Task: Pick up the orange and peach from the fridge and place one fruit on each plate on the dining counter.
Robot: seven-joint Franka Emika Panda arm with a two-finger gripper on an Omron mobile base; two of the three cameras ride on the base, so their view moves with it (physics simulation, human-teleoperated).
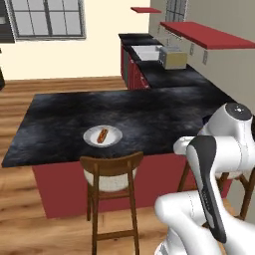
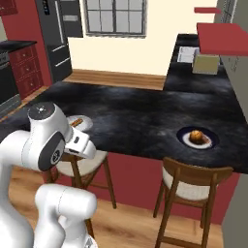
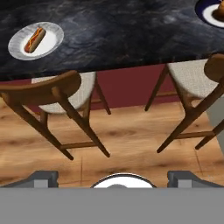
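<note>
Though cut off, the dark-rimmed plate (image 3: 213, 13) holds food.

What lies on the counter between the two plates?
Nothing: in the right base view the stretch of dining counter between the pale plate and the dark-rimmed plate is bare black stone.

Home kitchen, black marbled dining counter (image 1: 149, 117), wooden stools (image 1: 112, 177), fridge (image 2: 60, 36), red cabinets (image 2: 26, 68)
</note>
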